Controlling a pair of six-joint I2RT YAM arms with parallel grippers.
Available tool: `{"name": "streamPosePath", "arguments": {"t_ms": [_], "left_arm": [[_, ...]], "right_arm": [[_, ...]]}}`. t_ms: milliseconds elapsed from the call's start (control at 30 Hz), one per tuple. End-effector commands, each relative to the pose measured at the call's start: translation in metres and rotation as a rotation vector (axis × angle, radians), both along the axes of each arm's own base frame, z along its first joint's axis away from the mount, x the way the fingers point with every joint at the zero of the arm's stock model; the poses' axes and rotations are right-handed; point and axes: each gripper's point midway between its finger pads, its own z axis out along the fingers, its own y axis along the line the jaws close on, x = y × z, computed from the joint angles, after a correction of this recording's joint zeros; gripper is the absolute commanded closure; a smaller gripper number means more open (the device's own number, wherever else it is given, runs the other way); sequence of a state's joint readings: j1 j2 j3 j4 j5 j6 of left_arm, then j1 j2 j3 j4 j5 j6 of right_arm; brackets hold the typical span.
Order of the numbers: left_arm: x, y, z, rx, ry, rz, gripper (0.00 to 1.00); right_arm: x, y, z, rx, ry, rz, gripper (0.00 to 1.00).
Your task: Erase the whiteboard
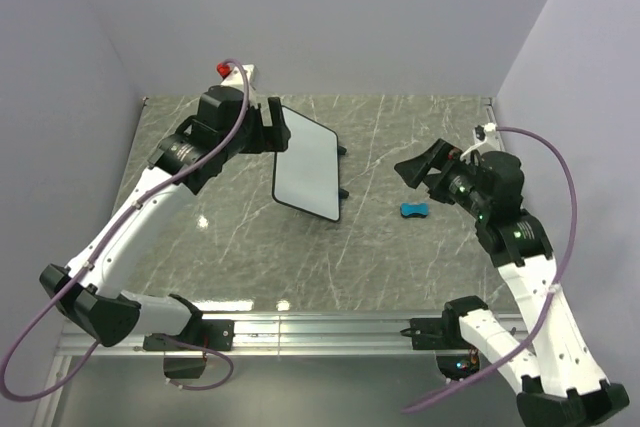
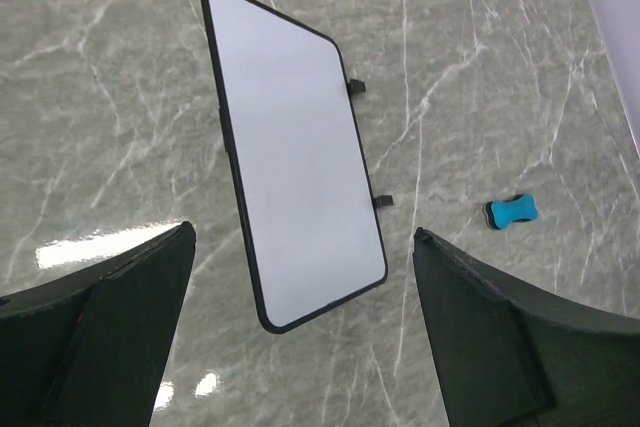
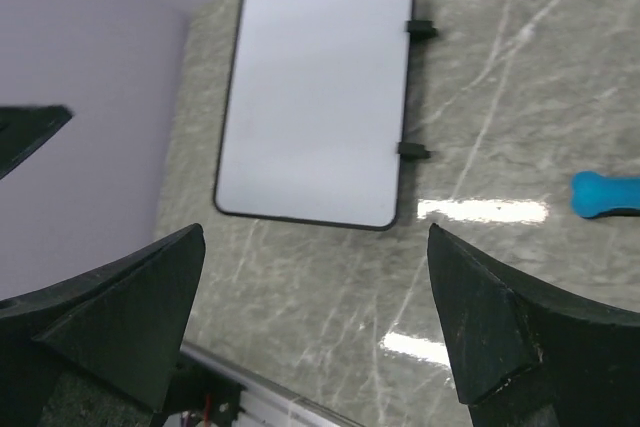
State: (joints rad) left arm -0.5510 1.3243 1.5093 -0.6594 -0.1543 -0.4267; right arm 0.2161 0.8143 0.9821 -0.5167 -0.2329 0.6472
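Both arms hang over a grey marble-patterned table (image 1: 250,257), with the whiteboard (image 1: 307,169) propped at a tilt left of centre, its 2 small black feet pointing toward the right arm. All 3 views show its white face free of marks, so the wiping looks finished or nearly so. The left gripper (image 1: 278,125) hovers just beside the board's far left edge, its fingers (image 2: 110,317) spread wide and holding nothing. The right gripper (image 1: 420,169) hangs well apart from the board, its jaws likewise spread and empty. The blue eraser (image 1: 414,210) lies loose on the table between the board and the right arm, touching neither. The nearest hazard is the left gripper's closeness to the thin black frame: a low or sideways move there could catch the rim and push the light board across the smooth stone, or tip it on its feet. If the eraser is needed again, a slightly off-centre descent by the right gripper could nudge the small block away instead of bracketing it. The purple cables (image 1: 560,197) looping off each arm could snag on a wide swing. Should both arms reach for the board at once, they would meet over it. Room is tightest at the sides, where the left wall (image 1: 60,97) runs close by the left arm and the right wall (image 1: 590,67) stands just behind the right arm. Bare marble shows in front of the board, toward the metal rail (image 1: 320,327) at the near edge, and around the eraser.
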Motion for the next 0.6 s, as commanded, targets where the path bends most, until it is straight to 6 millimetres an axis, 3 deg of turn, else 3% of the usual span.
{"name": "streamPosePath", "arguments": {"t_ms": [0,333,567], "left_arm": [[0.0,0.015,0.03,-0.004,-0.106,0.044,0.04],[-0.001,0.045,0.047,0.072,-0.183,0.138,0.02],[-0.001,0.063,0.039,0.083,-0.188,0.172,0.02]], "right_arm": [[-0.016,0.013,0.025,0.053,-0.053,0.082,0.01],[-0.032,0.014,0.024,0.081,-0.087,0.103,0.01],[-0.03,0.016,0.034,0.101,-0.12,0.11,0.0]]}}
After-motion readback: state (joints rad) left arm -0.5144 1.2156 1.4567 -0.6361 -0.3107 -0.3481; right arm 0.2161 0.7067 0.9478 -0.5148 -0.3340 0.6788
